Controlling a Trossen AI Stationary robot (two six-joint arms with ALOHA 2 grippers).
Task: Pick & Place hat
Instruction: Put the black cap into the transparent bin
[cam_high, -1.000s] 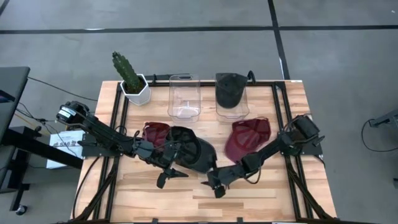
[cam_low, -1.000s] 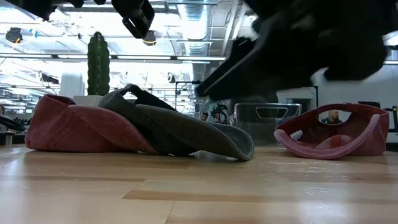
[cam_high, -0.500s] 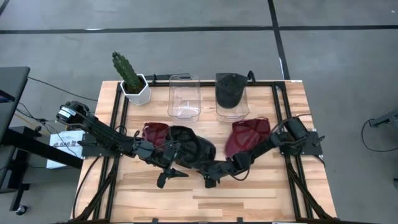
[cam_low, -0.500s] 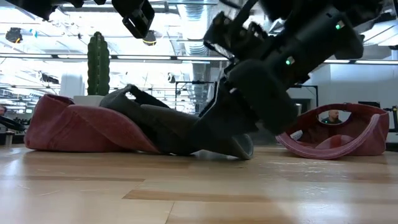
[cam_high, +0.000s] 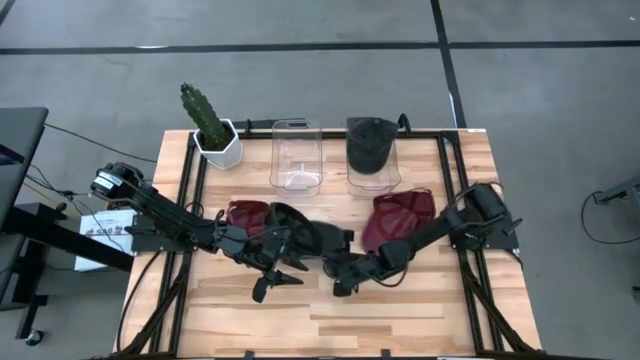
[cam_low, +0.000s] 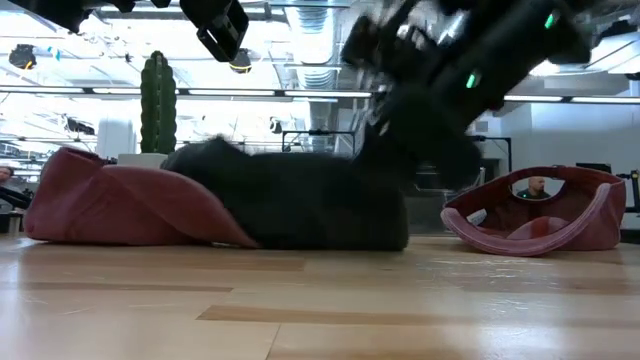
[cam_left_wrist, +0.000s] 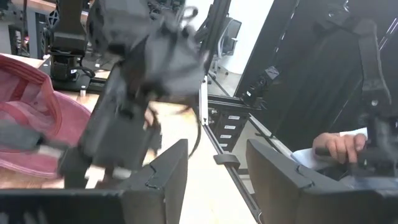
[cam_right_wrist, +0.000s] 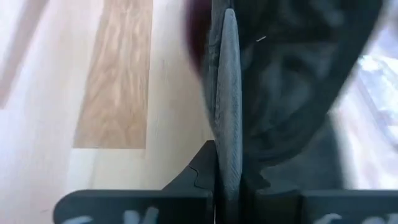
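A black hat (cam_high: 300, 240) lies on the table's middle, its left side against a red hat (cam_high: 248, 213). My right gripper (cam_high: 334, 263) is at its right near side, shut on the brim. In the low view the black hat (cam_low: 290, 205) shows as a blurred dark mass under that gripper (cam_low: 420, 140). A second red hat (cam_high: 400, 220) lies upside down to the right. My left gripper (cam_high: 272, 283) hangs open above the table, near the black hat's near left side, with nothing between its fingers (cam_left_wrist: 168, 177). My right gripper pinches the black hat's brim edge (cam_right_wrist: 227, 118) between its two fingers (cam_right_wrist: 208, 163). It comes in slanting from the table's right side. The brim runs straight out from between the fingers. The hat's crown (cam_low: 250, 200) rests on the table.
At the far side stand an empty clear bin (cam_high: 296, 155) and a clear bin holding a black hat (cam_high: 372, 150). A potted cactus (cam_high: 212, 125) is at the far left corner. Bare wood lies along the near edge (cam_high: 330, 320). A person's hand (cam_left_wrist: 339, 146) shows beyond the table.
My right gripper has gone toward the table's far side, onto the black hat, and has shut on its brim. The hat's right side has been pushed in and bunched up, and the red hat beside it has shifted slightly left.
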